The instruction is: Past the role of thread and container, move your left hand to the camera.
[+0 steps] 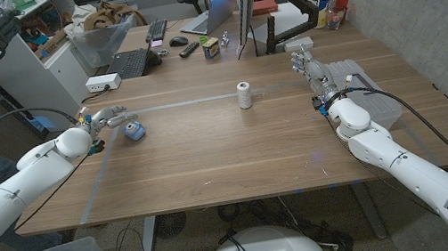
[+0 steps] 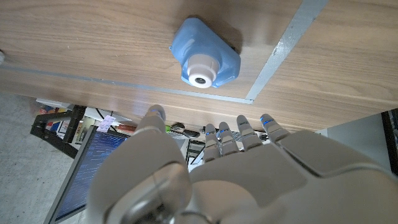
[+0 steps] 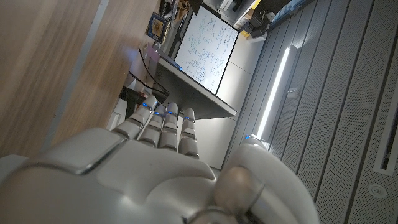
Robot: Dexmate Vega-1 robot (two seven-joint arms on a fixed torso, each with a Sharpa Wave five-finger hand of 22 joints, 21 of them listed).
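Our left robot hand (image 1: pixel 104 119) reaches out near the surface's (image 1: pixel 211 155) left edge, fingers apart and empty, just short of the blue camera (image 1: pixel 135 131). Our right robot hand (image 1: pixel 313 71) waits, fingers extended, near the right edge.

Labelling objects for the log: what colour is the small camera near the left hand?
Light blue camera with a white lens ring, clearest in the left wrist view.

No legible text; marks on the monitor (image 3: pixel 208 53) too small to read.
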